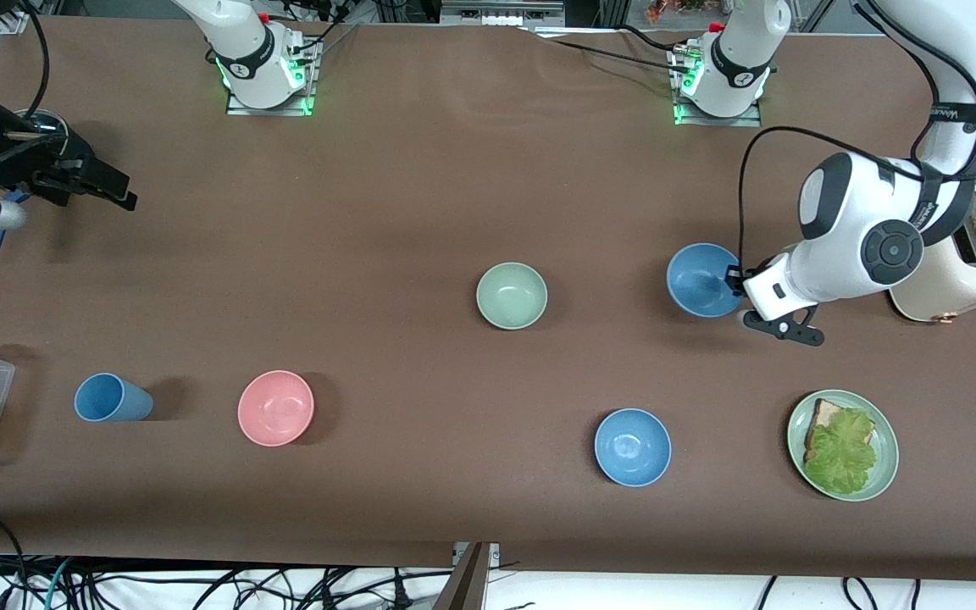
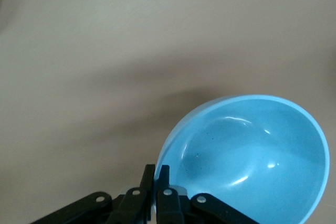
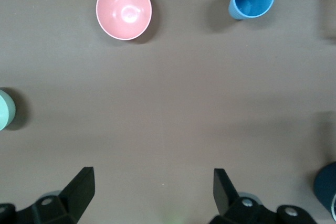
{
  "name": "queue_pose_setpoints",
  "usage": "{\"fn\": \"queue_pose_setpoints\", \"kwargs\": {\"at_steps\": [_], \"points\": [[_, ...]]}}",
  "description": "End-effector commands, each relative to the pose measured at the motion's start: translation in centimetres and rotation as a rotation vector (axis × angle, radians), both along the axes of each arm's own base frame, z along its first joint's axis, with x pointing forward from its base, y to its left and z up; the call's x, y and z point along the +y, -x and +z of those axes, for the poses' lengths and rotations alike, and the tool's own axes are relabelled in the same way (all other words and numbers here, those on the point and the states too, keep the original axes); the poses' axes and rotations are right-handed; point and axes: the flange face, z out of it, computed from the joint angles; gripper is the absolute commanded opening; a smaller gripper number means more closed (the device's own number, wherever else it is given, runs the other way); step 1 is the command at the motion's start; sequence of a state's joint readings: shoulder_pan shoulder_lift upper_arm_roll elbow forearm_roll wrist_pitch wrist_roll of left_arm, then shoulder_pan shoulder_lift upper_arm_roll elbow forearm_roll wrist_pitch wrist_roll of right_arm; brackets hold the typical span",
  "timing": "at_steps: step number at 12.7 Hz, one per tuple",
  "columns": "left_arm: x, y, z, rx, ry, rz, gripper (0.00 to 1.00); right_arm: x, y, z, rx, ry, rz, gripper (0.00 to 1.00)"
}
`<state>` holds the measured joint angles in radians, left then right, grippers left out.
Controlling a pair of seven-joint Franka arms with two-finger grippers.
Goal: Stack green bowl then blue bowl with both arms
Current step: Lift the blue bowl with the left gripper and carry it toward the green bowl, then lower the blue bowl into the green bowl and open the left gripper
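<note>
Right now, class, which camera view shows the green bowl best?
The front view: the whole green bowl sits upright near the table's middle. The right wrist view catches only a sliver at the picture's edge. The left wrist view shows none of it.

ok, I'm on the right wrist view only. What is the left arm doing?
Observer: The left gripper is shut on the rim of the dusty blue bowl, toward the left arm's end of the table.
Operator: I only see a sliver of the green bowl. Is it free?
Observer: Yes, the green bowl sits alone mid-table with nothing in it.
Operator: And where is my gripper?
Observer: The right gripper waits, open, over the right arm's end of the table.
</note>
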<state>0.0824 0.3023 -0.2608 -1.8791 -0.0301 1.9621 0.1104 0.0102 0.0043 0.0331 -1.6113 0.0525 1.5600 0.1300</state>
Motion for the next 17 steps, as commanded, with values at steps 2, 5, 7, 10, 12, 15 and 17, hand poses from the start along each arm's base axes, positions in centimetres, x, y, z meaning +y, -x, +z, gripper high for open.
{"fn": "queue_pose_setpoints", "kwargs": {"at_steps": [2, 5, 7, 10, 12, 15, 17], "points": [[-11.1, 0.0, 2.3, 0.007, 0.005, 0.022, 0.00, 0.1, 0.1, -0.5, 0.043, 0.032, 0.024, 1.00], [-18.3, -3.1, 1.3, -0.018, 0.033, 0.069, 0.00, 0.6, -0.6, -1.6, 0.064, 0.018, 0.028, 1.00], [-22.1, -3.6, -0.4, -0.010, 0.041, 0.100, 0.00, -0.1, -0.9, -2.4, 0.080, 0.015, 0.015, 1.00], [-25.8, -2.7, -4.2, -0.014, 0.054, 0.103, 0.00, -0.1, -1.0, -2.7, 0.086, 0.015, 0.013, 1.00], [-28.1, -1.3, -5.8, 0.000, 0.051, 0.073, 0.00, -0.1, -1.3, -3.0, 0.084, 0.015, 0.013, 1.00], [-29.3, -0.3, -7.4, 0.021, 0.044, 0.051, 0.00, -1.1, -2.0, -3.3, 0.060, 0.021, -0.005, 1.00], [-30.1, 0.5, -8.0, 0.028, 0.035, 0.032, 0.00, -1.3, -2.5, -3.5, 0.037, 0.027, -0.015, 1.00]]}}
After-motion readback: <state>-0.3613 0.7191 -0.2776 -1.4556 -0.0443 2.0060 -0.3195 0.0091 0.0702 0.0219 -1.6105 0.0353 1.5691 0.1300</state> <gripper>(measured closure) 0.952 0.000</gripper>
